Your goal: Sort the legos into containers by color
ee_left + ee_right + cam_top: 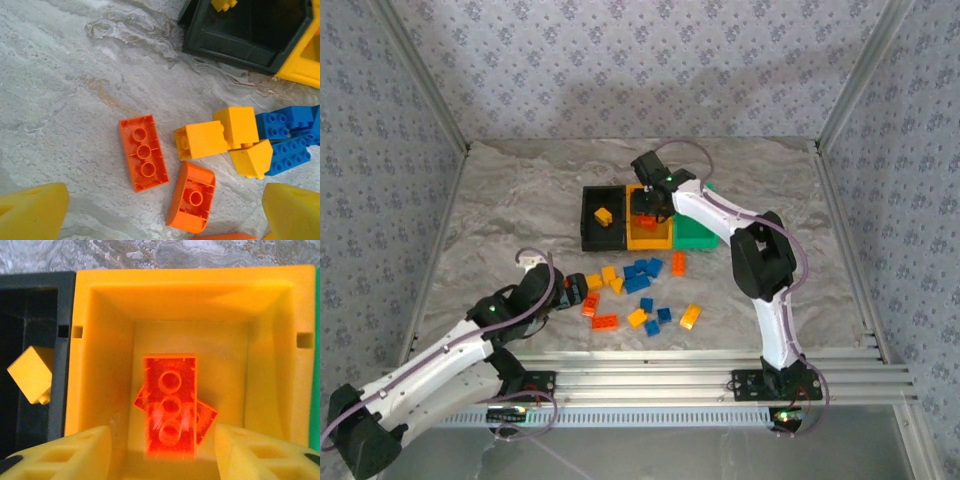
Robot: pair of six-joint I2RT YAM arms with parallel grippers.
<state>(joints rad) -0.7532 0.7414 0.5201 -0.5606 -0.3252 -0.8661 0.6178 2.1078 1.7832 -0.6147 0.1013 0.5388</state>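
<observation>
Drop-off of a red-orange brick (170, 400) into the yellow-orange bin (105, 340).
The right gripper (162, 434) hangs above it with its jaws released, clear of the brick. The left gripper (165, 192), jaws wide, hovers over loose legos (143, 152) on the table (60, 100); its likely next move is to descend and pinch one.

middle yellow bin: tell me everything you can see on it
The yellow-orange bin is an open-top rectangular box that looks like glossy moulded plastic. It has a small rectangular slot near the rim in each side wall. It stands upright on the marbled table, in the middle of the row, flush against the black bin and the green bin. Inside, a red-orange brick lies underside up across another red-orange brick. The right gripper hangs open above it, clear of the walls.
</observation>
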